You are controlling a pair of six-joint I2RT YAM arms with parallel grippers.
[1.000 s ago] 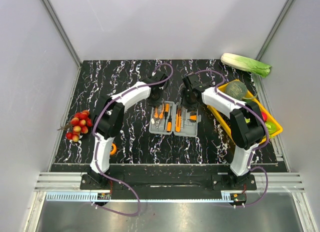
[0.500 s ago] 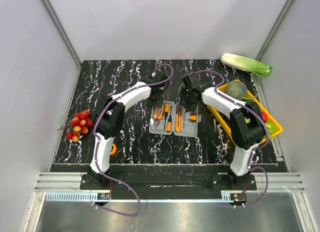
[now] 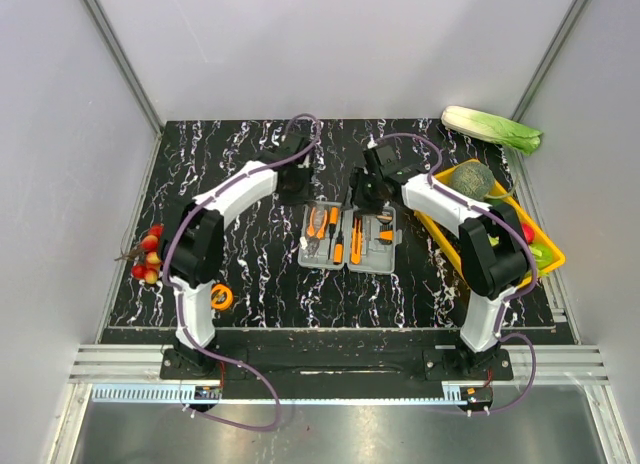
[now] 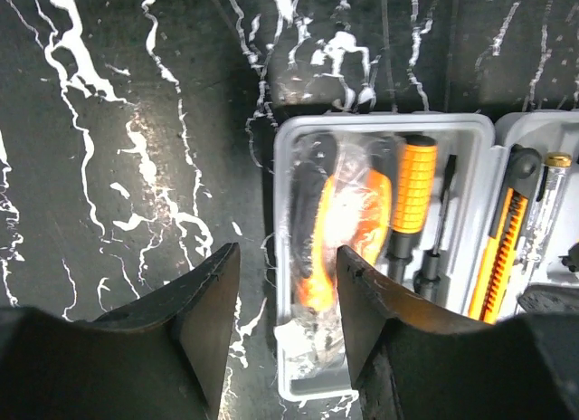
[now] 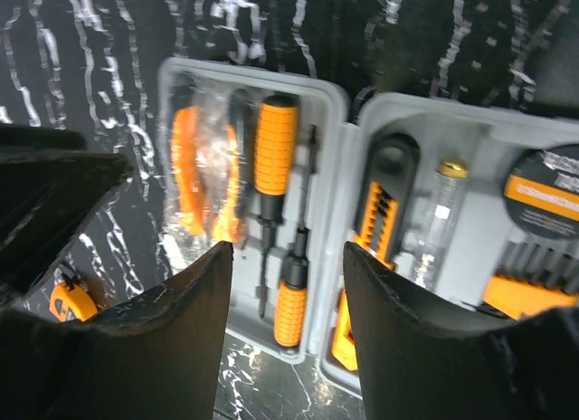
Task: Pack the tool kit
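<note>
Top external view had the black marbled table [image 3: 250,284] with the grey tool kit case [image 3: 348,237] lying open at its middle. Left gripper [image 4: 285,257] hovered by the case's far left corner, fingers apart, empty! Right gripper [image 5: 288,252] hung over the far edge, jaws parted, holding nothing. Pliers [image 4: 339,230] and an orange screwdriver [image 4: 413,198] sat in the left half; the tape measure [image 3: 221,298] lay out on the table beside the left arm.

Black, white-veined marble counter [image 3: 260,284] sits boxed in by plain pale walls [image 3: 330,44]; metal rails [image 3: 110,364] run along its near edge.

Overhead and close wrist views share the case [image 3: 385,261].
</note>
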